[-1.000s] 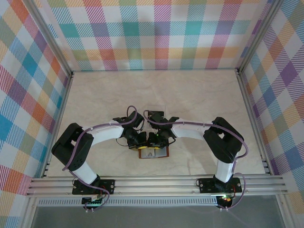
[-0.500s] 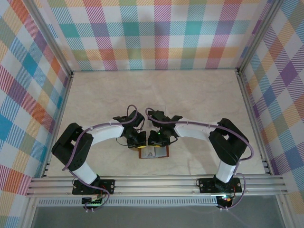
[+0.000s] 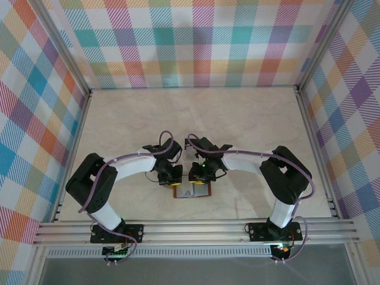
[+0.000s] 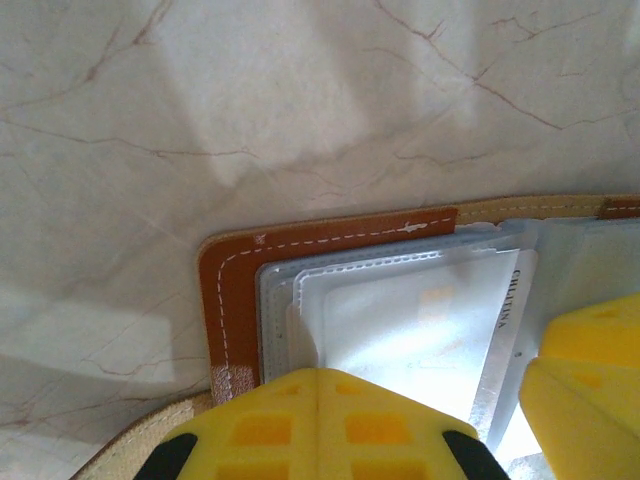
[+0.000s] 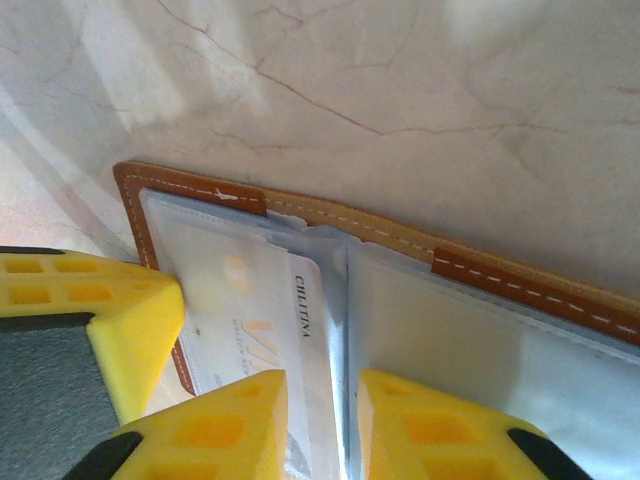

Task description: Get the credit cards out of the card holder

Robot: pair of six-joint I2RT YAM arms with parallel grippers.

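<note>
The tan-brown card holder (image 3: 200, 193) lies open and flat on the table near the front edge, with clear sleeves inside. A white credit card (image 5: 262, 300) printed "CHLITINA" sits in the left sleeve, its edge sticking out toward the spine. In the left wrist view the same credit card (image 4: 420, 315) shows through the sleeve. My left gripper (image 4: 318, 376) is shut, its yellow tips pressing down on the holder's left half (image 4: 228, 290). My right gripper (image 5: 322, 402) stands narrowly open over the spine, straddling the card's exposed edge. Both grippers meet over the holder, left gripper (image 3: 176, 184) beside right gripper (image 3: 198, 180).
The marble-patterned tabletop (image 3: 196, 119) stretches behind the holder. Checked walls enclose it on three sides, and an aluminium rail (image 3: 196, 228) runs along the front edge close to the holder. The two arms' wrists nearly touch above it.
The right wrist has shifted a little to the right and back over the holder, and its jaws have narrowed slightly. The left gripper stays shut and pressed on the holder.
</note>
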